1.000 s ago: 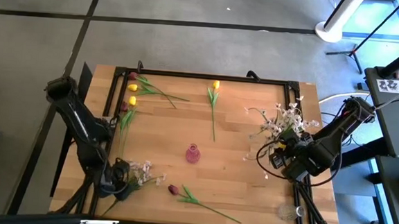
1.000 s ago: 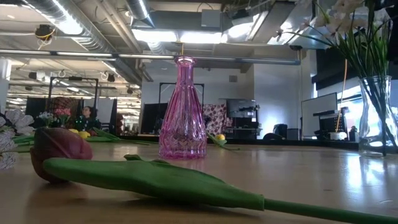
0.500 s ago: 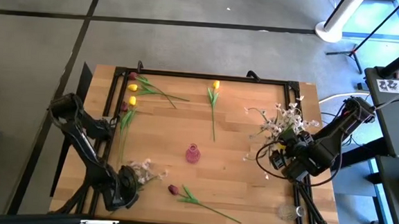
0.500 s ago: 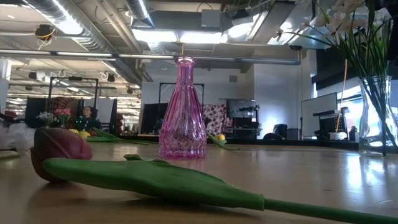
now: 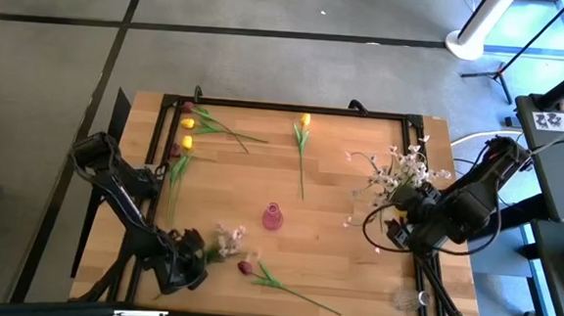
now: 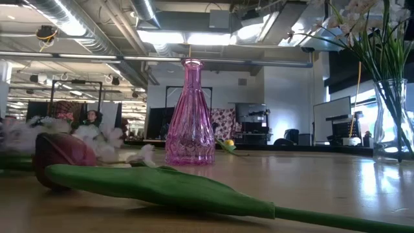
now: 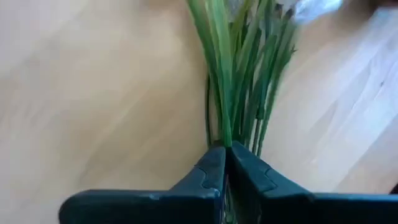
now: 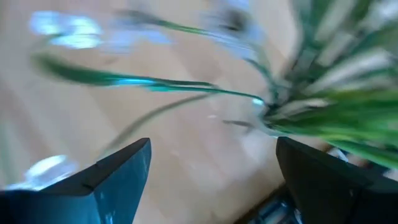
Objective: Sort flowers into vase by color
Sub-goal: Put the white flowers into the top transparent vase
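Near the front left corner of the bench (image 5: 355,241), the left pincer (image 5: 189,260) is pressed together on the green stems of a white-pink blossom spray (image 5: 226,240), whose blossoms lie just beside the dark red tulip (image 5: 246,268) at the front. On the right side, the right pincer (image 5: 407,224) stands spread wide — holding nothing — next to a second, bushier blossom spray (image 5: 394,175). One clear vase (image 6: 390,120) at the middle right already holds white blossoms on green stems, so a first part of the sorting looks done. Most is left, by my reading: the pink glass vase (image 5: 272,217) in the middle of the bench is empty, the yellow tulips (image 5: 187,124) and another dark red tulip (image 5: 187,106) lie in a cluster at the far left, a lone yellow tulip (image 5: 305,120) lies at the far middle, and the front dark red tulip is untouched — none of the tulips is in a vase yet.
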### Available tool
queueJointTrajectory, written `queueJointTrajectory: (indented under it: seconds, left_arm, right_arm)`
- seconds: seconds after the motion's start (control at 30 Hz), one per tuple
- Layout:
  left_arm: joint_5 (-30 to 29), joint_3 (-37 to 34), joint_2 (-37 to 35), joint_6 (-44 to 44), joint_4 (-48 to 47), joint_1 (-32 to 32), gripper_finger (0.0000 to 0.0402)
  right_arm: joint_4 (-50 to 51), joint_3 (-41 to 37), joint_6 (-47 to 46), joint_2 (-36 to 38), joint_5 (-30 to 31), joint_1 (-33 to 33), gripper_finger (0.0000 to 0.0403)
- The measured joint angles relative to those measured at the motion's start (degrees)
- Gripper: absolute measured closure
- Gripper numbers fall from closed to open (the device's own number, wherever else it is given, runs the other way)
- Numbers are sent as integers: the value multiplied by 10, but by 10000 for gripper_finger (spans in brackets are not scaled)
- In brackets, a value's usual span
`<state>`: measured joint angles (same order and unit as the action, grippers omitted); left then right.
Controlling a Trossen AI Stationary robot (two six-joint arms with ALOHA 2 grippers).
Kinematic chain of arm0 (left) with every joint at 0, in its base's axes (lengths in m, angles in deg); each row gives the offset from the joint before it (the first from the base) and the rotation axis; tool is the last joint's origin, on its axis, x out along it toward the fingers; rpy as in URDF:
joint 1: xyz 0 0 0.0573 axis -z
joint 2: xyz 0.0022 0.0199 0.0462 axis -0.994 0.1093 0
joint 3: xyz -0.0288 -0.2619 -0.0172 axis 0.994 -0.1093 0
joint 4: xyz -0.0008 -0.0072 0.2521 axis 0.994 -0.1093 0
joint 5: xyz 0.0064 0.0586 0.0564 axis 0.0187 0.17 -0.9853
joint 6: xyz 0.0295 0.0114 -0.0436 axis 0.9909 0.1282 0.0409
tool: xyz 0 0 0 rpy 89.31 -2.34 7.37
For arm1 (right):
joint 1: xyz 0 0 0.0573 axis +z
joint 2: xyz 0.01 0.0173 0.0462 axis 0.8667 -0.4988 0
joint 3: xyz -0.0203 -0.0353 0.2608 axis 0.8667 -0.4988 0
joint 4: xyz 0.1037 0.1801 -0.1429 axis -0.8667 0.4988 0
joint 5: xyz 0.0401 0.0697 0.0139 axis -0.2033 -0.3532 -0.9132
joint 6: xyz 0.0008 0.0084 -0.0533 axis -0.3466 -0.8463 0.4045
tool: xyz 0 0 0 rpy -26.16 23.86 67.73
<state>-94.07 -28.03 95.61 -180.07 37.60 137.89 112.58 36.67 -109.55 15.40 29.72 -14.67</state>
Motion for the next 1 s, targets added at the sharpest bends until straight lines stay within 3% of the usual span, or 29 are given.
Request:
queueJointTrajectory:
  seconds: [0.1,0.23,0.3,0.4,0.5,0.63,0.73,0.87,1.0]
  left_arm:
    - [13,30,-2,42,-34,-11,398]
    - [3,104,-40,73,-174,-13,399]
    - [-49,147,-71,84,-246,-7,400]
    - [-194,188,-126,153,-277,5,400]
    - [-308,188,-177,292,-207,3,401]
    - [-368,185,-197,510,-88,-27,401]
    - [-352,185,-192,691,53,-72,401]
    - [-273,185,-161,905,251,-137,401]
    - [-195,185,-124,1026,405,-208,401]
  right_arm:
    - [-55,13,88,0,-10,0,56]
    - [-159,15,207,0,-18,0,56]
    - [-209,14,256,0,-14,0,56]
    - [-290,9,326,-1,24,0,56]
    - [-370,-5,403,-2,54,-1,56]
    - [-499,-32,502,-2,133,-2,56]
    - [-614,-59,581,-2,170,-27,56]
    - [-765,-98,678,-9,162,-73,56]
    - [-910,-122,773,-44,122,-112,56]
